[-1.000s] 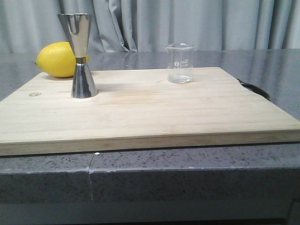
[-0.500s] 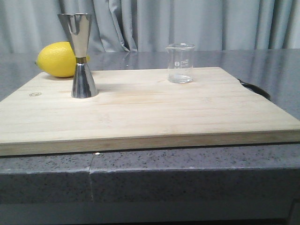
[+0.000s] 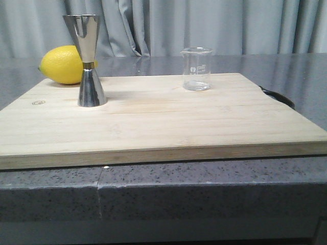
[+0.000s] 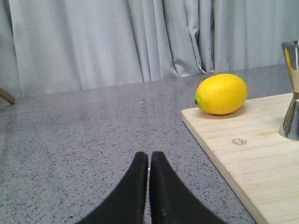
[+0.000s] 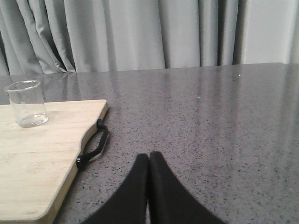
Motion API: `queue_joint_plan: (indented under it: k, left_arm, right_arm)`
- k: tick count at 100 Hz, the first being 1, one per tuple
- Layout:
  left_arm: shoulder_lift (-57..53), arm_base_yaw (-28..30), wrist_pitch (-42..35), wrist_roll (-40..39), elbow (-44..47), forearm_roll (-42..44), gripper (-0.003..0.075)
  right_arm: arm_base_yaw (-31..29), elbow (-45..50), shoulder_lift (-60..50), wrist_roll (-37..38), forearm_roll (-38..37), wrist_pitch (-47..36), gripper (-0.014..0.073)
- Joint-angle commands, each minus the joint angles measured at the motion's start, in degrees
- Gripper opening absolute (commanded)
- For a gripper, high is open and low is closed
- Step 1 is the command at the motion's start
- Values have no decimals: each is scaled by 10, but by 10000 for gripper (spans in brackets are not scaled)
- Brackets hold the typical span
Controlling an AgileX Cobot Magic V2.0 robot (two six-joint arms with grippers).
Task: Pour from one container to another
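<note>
A small clear glass beaker [image 3: 196, 69] stands upright at the back right of the wooden board [image 3: 153, 122]; the right wrist view shows the beaker [image 5: 27, 103] too. The tall steel jigger [image 3: 88, 61] stands upright at the board's back left, and its edge [image 4: 292, 93] shows in the left wrist view. My left gripper [image 4: 149, 156] is shut and empty over the grey counter, left of the board. My right gripper [image 5: 149, 155] is shut and empty over the counter, right of the board. Neither gripper appears in the front view.
A yellow lemon [image 3: 62, 65] lies at the board's back left corner, just behind the jigger. A black strap handle [image 5: 93, 144] hangs off the board's right edge. The grey speckled counter [image 3: 204, 189] carries the board, and grey curtains hang behind.
</note>
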Motion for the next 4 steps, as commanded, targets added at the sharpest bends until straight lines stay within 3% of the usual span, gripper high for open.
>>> queue_joint_plan:
  k: [1, 4]
  left_arm:
    - [-15, -5, -46, -5, 7, -3, -19]
    - [-15, -5, -46, -5, 7, -3, -19]
  right_arm:
    - [-3, 15, -2, 1, -9, -46, -62]
    - [-3, 15, -2, 1, -9, -46, -62]
